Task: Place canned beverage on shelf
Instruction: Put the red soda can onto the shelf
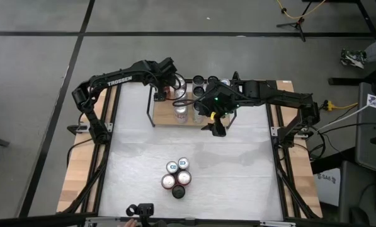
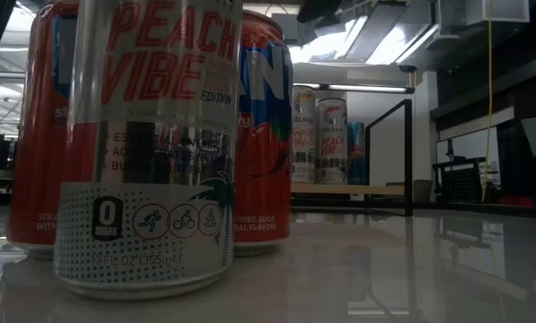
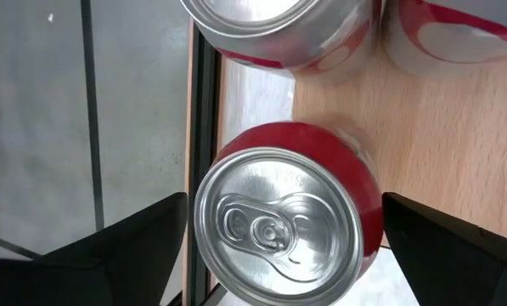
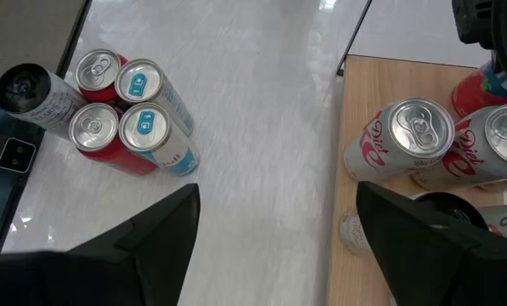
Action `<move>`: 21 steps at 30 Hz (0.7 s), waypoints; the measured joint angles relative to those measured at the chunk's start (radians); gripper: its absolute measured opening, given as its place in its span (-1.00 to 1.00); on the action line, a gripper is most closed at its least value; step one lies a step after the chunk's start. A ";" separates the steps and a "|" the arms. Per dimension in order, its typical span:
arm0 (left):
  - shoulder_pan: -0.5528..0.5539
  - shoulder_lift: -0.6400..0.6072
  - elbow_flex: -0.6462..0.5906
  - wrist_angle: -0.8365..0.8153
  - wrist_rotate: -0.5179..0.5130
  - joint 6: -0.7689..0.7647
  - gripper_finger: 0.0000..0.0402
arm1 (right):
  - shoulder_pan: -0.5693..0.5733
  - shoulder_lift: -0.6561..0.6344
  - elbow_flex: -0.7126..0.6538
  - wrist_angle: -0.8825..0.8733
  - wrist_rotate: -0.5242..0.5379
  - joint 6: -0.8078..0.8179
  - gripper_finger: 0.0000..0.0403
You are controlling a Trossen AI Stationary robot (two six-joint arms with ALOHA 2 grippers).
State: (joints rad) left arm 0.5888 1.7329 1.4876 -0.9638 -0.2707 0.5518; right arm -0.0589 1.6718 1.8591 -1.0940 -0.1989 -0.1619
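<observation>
The shelf (image 1: 165, 117), a light-wood board with black rod uprights, stands at the table's far middle and carries several cans. A red can with a silver top (image 3: 278, 225) stands upright on the board (image 3: 440, 127) at its left end. My left gripper (image 3: 284, 200) hangs over it, open, one finger on each side with a thin gap. In the high view, my left gripper (image 1: 170, 88) covers that can. My right gripper (image 1: 216, 124) hovers open and empty off the shelf's right front corner. A cluster of several cans (image 1: 177, 176) stands near the table's front edge.
Two white and red cans (image 4: 410, 136) stand near the shelf's front edge (image 4: 389, 76), and others (image 3: 270, 25) stand close to the right of the red one. A black upright (image 1: 153, 107) rises at the shelf's left end. Bare white tabletop (image 1: 188, 145) lies between shelf and cluster (image 4: 126, 119).
</observation>
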 joint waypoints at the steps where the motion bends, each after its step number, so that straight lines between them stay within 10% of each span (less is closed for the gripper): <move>1: 0.000 0.000 0.000 0.000 0.000 0.000 0.88 | 0.000 0.000 0.000 0.000 0.000 0.000 0.55; 21: -0.050 0.000 0.000 -0.013 -0.081 0.000 0.88 | 0.000 0.000 0.000 0.000 0.000 0.000 0.55</move>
State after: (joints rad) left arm 0.5392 1.7329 1.4876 -0.9763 -0.3512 0.5520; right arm -0.0590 1.6718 1.8591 -1.0943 -0.1989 -0.1619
